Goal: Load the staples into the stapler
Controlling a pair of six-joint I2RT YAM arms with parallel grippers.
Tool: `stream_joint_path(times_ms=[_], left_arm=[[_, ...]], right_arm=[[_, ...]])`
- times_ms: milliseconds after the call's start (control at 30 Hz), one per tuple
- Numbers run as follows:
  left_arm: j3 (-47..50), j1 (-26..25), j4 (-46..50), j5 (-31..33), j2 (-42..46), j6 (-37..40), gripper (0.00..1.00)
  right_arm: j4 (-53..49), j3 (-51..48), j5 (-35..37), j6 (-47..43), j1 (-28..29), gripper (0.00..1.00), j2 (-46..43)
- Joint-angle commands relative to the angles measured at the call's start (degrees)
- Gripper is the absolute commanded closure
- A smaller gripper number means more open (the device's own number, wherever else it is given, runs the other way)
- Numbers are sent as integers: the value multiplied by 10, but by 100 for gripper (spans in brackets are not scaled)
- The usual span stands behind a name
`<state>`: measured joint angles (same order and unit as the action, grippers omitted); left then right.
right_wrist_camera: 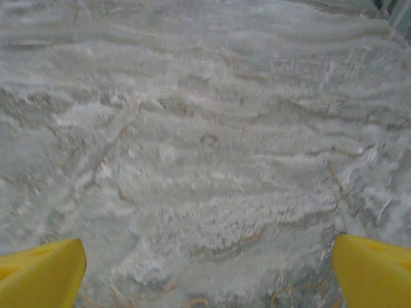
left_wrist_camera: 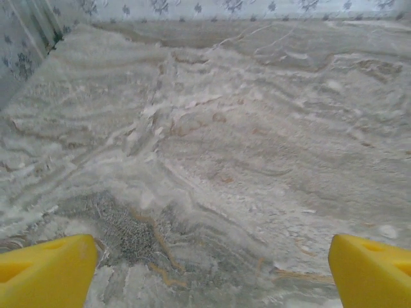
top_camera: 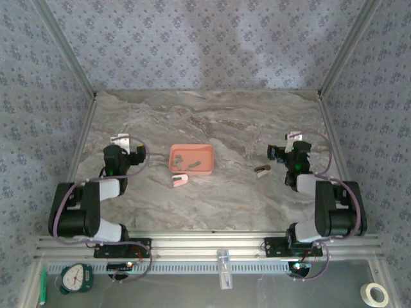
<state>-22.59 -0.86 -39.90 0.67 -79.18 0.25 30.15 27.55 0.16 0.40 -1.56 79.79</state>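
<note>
The left tool and right tool hovered with jaws apart over bare counter, seemingly ready to grasp; between them, nearer the left, lay the stapler just beside the tray holding staples.

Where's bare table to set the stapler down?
Free: the wide far strip of table behind the tray; the gap between tray and the small brown object. Crowded: the tray's near edge, where the stapler lies.
</note>
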Motion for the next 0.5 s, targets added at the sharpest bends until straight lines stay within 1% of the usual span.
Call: stream_joint_path(times_ms=[0, 100, 167, 267, 367, 467], left_arm=[[-37, -25, 109, -5, 79, 7, 8], [-50, -47, 150, -23, 124, -21, 10], [-62, -66, 180, -31, 140, -32, 11], [-81, -88, 220, -39, 146, -42, 11], [-98, -110, 256, -54, 143, -42, 12], [-110, -129, 290, -61, 148, -37, 12]], right_arm=[[-200, 83, 31, 62, 3, 0, -58], [-345, 150, 50, 135, 3, 0, -70], [-439, 194, 45, 172, 7, 0, -68], [-547, 239, 30, 217, 15, 0, -58], [-624, 268, 10, 246, 26, 0, -47], [-670, 273, 1, 268, 40, 0, -47]])
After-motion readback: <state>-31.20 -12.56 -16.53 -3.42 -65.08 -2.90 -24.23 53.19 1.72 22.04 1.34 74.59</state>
